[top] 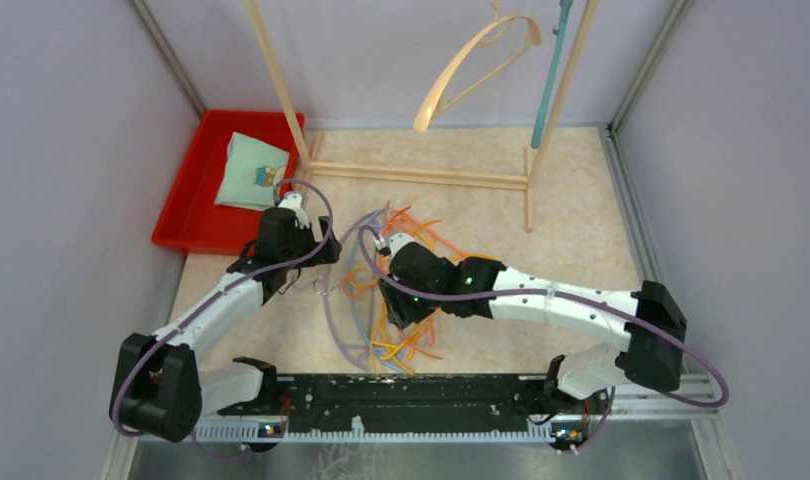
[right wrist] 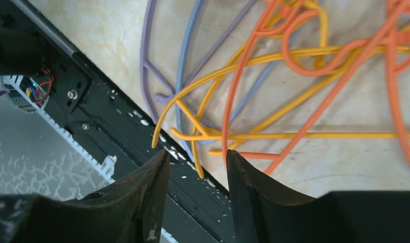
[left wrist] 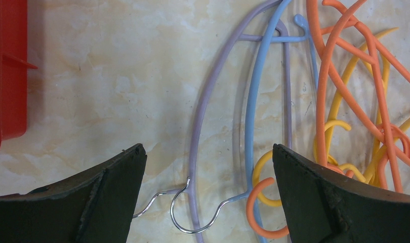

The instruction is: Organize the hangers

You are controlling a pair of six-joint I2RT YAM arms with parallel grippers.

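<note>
Pick step. My right hand [right wrist: 198, 157], narrow, straddles the end of a yellow hanger [right wrist: 189, 134]; left hand [left wrist: 208, 148] wide. Next: pinch, lift clear of tangle [right wrist: 314, 66].

I see a beige marbled table [top: 581, 200]; lying directly on it: red tray [top: 186, 200] at far left; wooden rack [top: 421, 175] at the back; tangled hangers [top: 396, 345] heaped centrally.

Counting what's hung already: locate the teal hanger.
Top view, upper right: the teal hanger hangs at the right post of the wooden rack, just right of the beige hanger.
</note>
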